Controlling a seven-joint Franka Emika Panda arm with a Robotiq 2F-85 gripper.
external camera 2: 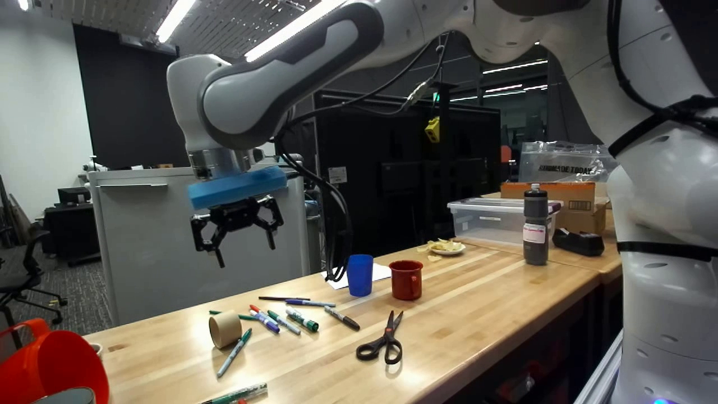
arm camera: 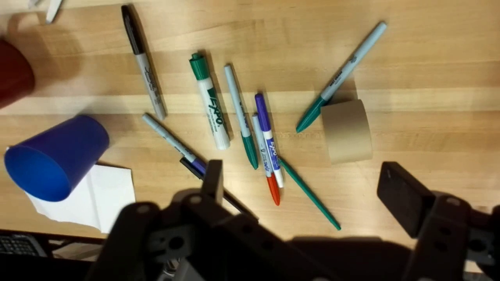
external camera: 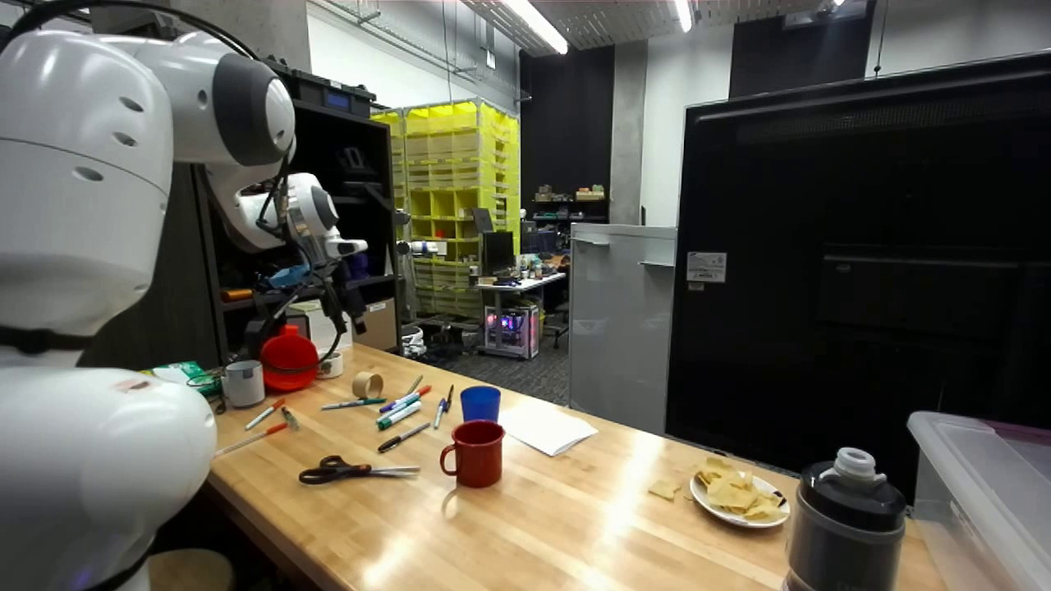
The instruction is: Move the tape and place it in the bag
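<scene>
Finding, at far left in an exterior view, a bright red handled container (external camera 2: 67, 359), presumably serving as the bag, then the tape roll (external camera 2: 230, 329), standing outside it on the wooden surface (external camera 2: 449, 314). Holding the claw (external camera 2: 246, 256) above, with jaws well apart and nothing between. So probably leaving all to do: grasping, carrying, placing. Further right, passing markers (external camera 2: 302, 318), blue cup (external camera 2: 359, 275), scissors (external camera 2: 388, 332), red mug (external camera 2: 404, 280), chips (external camera 2: 446, 245) and grey bottle (external camera 2: 535, 210). Behind, seeing a grey cabinet (external camera 2: 162, 247), then a large black panel (external camera 2: 404, 213).

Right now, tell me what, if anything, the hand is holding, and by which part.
Nothing is held: the hand hangs open with no object in its grip, while the tape lies on the table below.
</scene>
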